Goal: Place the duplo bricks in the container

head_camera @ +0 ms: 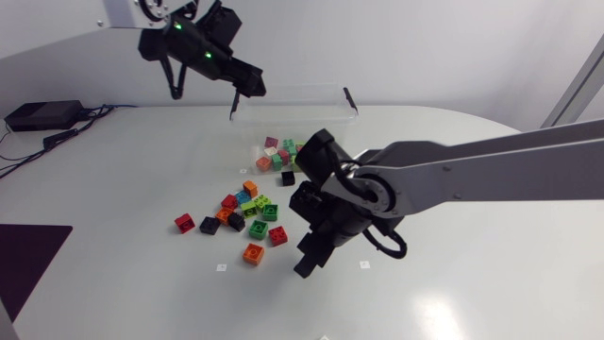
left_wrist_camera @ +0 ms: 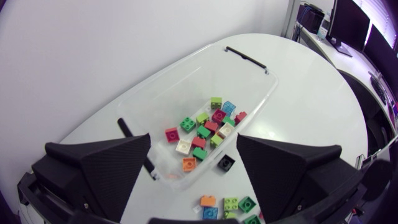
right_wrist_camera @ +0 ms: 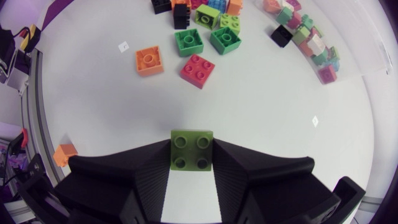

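From above, our right hand point(head_camera: 308, 260) sits low over the white counter point(head_camera: 113, 283), beside the loose duplo bricks point(head_camera: 247, 210). Our left hand point(head_camera: 251, 87) hangs above the clear plastic container point(head_camera: 302, 109).

Left wrist: its fingers stand wide and empty over the container, which has bricks in it.

Right wrist: the fingers clamp a lime-green four-stud brick point(right_wrist_camera: 191, 148). Pick made, we judge. Next comes lifting and carrying it across, clearing the red brick point(right_wrist_camera: 198, 68) and orange brick point(right_wrist_camera: 149, 60) ahead.

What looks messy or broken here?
Nothing looks broken. A heap of duplo bricks lies scattered on the table, outside the container; one black brick sits just beside its wall.
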Controlling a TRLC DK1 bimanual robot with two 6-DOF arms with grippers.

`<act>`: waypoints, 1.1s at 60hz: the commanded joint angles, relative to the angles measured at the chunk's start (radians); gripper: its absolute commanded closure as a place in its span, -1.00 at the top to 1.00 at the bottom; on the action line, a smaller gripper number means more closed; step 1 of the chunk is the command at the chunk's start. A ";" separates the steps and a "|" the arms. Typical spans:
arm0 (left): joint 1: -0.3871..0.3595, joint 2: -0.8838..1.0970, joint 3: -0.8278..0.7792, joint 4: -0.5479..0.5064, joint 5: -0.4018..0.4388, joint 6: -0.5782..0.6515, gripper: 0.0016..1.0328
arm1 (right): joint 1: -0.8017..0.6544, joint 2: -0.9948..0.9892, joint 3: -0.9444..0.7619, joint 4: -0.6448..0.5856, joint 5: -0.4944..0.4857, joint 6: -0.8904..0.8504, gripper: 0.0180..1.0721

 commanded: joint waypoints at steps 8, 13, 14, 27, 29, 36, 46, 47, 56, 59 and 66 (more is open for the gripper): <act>0.089 -0.167 -0.193 -0.083 0.002 0.153 0.91 | -0.051 -0.093 0.041 -0.048 -0.009 -0.003 -0.46; 0.110 -0.203 -0.265 -0.123 -0.024 0.224 0.91 | -0.072 -0.109 0.074 -0.061 -0.016 0.002 -0.46; 0.115 -0.212 -0.286 -0.126 -0.032 0.238 0.91 | -0.075 -0.114 0.081 -0.061 -0.019 0.005 -0.46; 0.142 -0.281 -0.483 -0.140 -0.107 0.357 0.91 | -0.132 -0.152 0.143 -0.063 -0.041 0.039 -0.46; 0.142 -0.287 -0.507 -0.140 -0.120 0.368 0.91 | -0.141 -0.155 0.152 -0.061 -0.044 0.043 -0.46; 0.147 -0.293 -0.581 -0.140 -0.163 0.391 0.91 | -0.178 -0.160 0.190 -0.052 -0.058 0.060 -0.46; 0.150 -0.262 -0.676 -0.140 -0.246 0.417 0.91 | -0.212 -0.152 0.253 -0.045 -0.065 0.076 -0.46; 0.150 -0.255 -0.685 -0.140 -0.257 0.422 0.91 | -0.213 -0.151 0.259 -0.045 -0.067 0.077 -0.46; 0.168 -0.203 -0.708 -0.126 -0.278 0.435 0.90 | -0.226 -0.134 0.308 -0.032 -0.073 0.086 -0.46; 0.170 -0.187 -0.719 -0.112 -0.280 0.442 0.90 | -0.233 -0.128 0.325 -0.029 -0.076 0.089 -0.46; 0.164 -0.155 -0.737 -0.086 -0.289 0.445 0.90 | -0.253 -0.111 0.357 -0.005 -0.079 0.103 -0.46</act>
